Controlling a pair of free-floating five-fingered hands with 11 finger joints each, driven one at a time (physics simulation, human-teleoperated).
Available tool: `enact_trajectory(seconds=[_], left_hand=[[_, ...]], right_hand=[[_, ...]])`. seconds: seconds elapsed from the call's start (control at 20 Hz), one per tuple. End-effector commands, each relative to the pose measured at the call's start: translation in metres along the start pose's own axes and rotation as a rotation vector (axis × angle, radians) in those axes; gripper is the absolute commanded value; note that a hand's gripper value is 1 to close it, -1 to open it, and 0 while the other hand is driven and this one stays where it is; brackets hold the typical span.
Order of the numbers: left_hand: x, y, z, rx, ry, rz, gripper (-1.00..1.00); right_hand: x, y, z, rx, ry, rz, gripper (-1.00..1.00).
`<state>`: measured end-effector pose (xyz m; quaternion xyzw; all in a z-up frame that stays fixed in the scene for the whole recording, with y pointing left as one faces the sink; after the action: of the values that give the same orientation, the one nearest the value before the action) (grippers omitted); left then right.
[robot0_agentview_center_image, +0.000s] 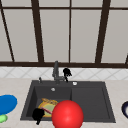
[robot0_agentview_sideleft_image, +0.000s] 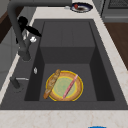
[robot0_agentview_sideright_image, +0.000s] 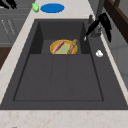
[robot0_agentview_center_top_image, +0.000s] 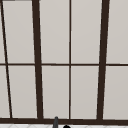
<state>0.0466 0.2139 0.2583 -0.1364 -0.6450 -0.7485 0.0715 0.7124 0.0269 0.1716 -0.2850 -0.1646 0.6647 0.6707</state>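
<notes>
My right hand (robot0_agentview_center_image: 66, 72) hovers just right of the dark faucet (robot0_agentview_center_image: 56, 72) at the back of the sink, fingers straight and pointing down, holding nothing. In the side views this hand (robot0_agentview_sideleft_image: 23, 22) (robot0_agentview_sideright_image: 104, 20) is close beside the faucet (robot0_agentview_sideleft_image: 17, 30) (robot0_agentview_sideright_image: 98, 15). My left hand (robot0_agentview_center_image: 38, 114) hangs in front of the counter, away from a yellow plate (robot0_agentview_center_image: 47, 108). The plate (robot0_agentview_sideleft_image: 64, 85) (robot0_agentview_sideright_image: 63, 47) lies in the left basin with a baguette (robot0_agentview_sideleft_image: 51, 83) and a pink stick (robot0_agentview_sideleft_image: 70, 85) on it. A big red ball (robot0_agentview_center_image: 67, 115) covers the sink's front edge.
The dark sink (robot0_agentview_center_image: 87, 100) has a flat drainer half on the right. A blue plate (robot0_agentview_center_image: 7, 103) (robot0_agentview_sideright_image: 52, 8) and a green thing (robot0_agentview_center_image: 2, 118) (robot0_agentview_sideright_image: 35, 7) lie on the left counter. A dark bowl (robot0_agentview_center_image: 125, 109) (robot0_agentview_sideleft_image: 81, 7) sits on the right. A small white piece (robot0_agentview_center_image: 75, 83) rests on the back rim.
</notes>
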Motion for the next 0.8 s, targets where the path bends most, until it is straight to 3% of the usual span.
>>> enact_trajectory(seconds=[0.0, 0.25, 0.3, 0.35, 0.5, 0.6, 0.75], left_hand=[[0.0, 0.0, 0.0, 0.0, 0.0, 0.0, 0.0], [0.0, 0.0, 0.0, 0.0, 0.0, 0.0, 0.0], [0.0, 0.0, 0.0, 0.0, 0.0, 0.0, 0.0], [0.0, 0.0, 0.0, 0.0, 0.0, 0.0, 0.0], [0.0, 0.0, 0.0, 0.0, 0.0, 0.0, 0.0], [0.0, 0.0, 0.0, 0.0, 0.0, 0.0, 0.0], [0.0, 0.0, 0.0, 0.0, 0.0, 0.0, 0.0]], right_hand=[[0.012, 0.003, -0.002, -0.02, -0.043, 0.055, -1.0], [0.026, 0.006, -0.013, -0.018, -0.046, 0.053, -1.0], [0.029, 0.004, -0.015, -0.009, -0.04, 0.049, 1.0], [0.031, 0.003, -0.015, -0.014, -0.04, 0.077, 1.0], [0.021, 0.002, -0.01, -0.018, 0.013, 0.027, 1.0], [0.024, -0.003, -0.015, 0.022, 0.013, 0.043, 1.0], [0.036, -0.014, -0.018, 0.04, 0.063, 0.067, 1.0]])
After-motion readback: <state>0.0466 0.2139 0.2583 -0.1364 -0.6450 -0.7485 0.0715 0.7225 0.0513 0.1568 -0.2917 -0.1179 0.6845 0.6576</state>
